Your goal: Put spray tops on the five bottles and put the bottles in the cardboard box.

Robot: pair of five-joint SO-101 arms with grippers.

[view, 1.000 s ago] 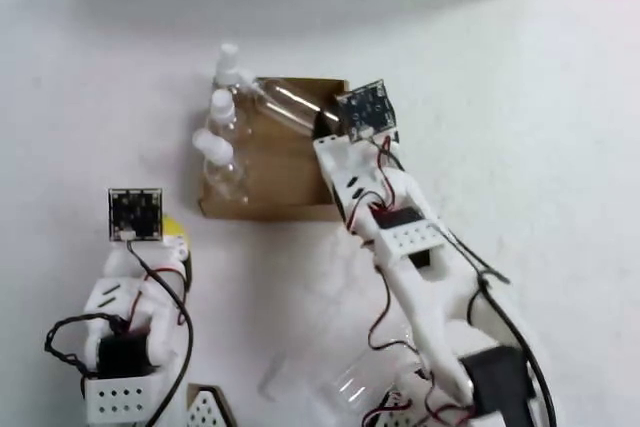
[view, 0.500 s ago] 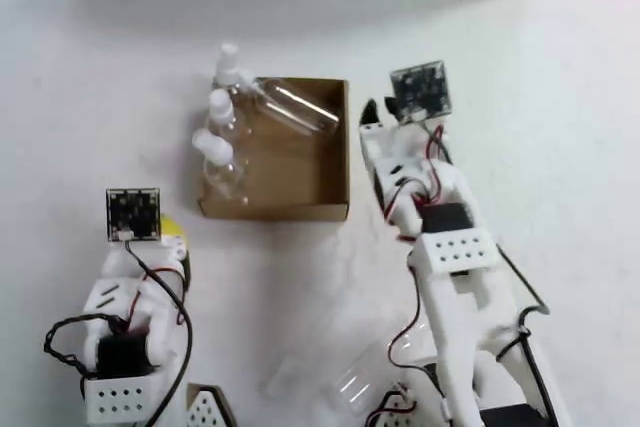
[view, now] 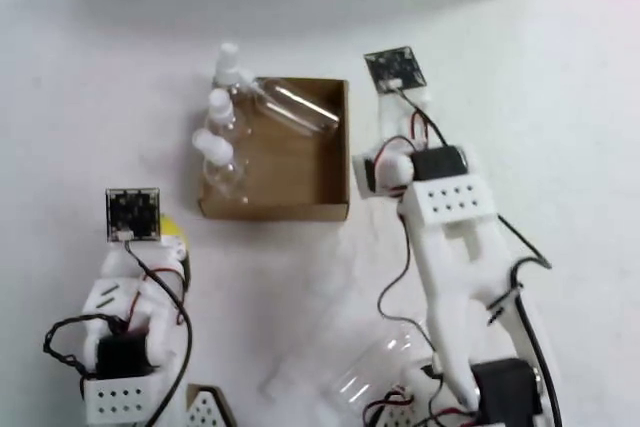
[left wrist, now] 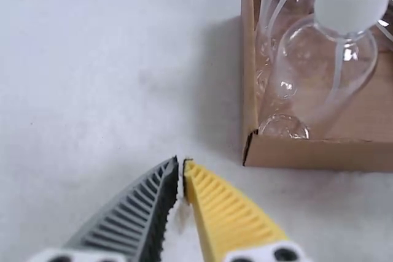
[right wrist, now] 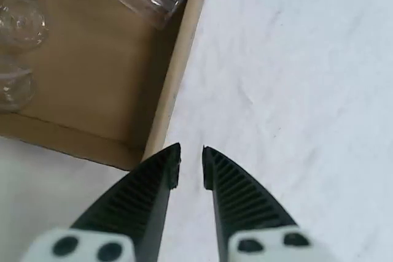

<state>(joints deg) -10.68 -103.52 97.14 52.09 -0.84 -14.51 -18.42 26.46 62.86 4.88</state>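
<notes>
White bench point(view: 540, 67) carries cardboard box point(view: 300, 162) holding capped bottles point(view: 222, 147). Right pincer point(right wrist: 191, 154) slightly parted, empty, just beside box's right wall. Left pincer point(left wrist: 181, 167) clenched, empty, near box's front-left corner.

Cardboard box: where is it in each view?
High view: cardboard box at mid-table.
Left wrist view: its corner ahead of the left claw.
Right wrist view: its wall beside the right claw.
Shared landmark: the clear bottles standing inside it.

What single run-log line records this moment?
left gripper shut, empty | right gripper slightly open, empty, beside cardboard box | four bottles in box
</notes>
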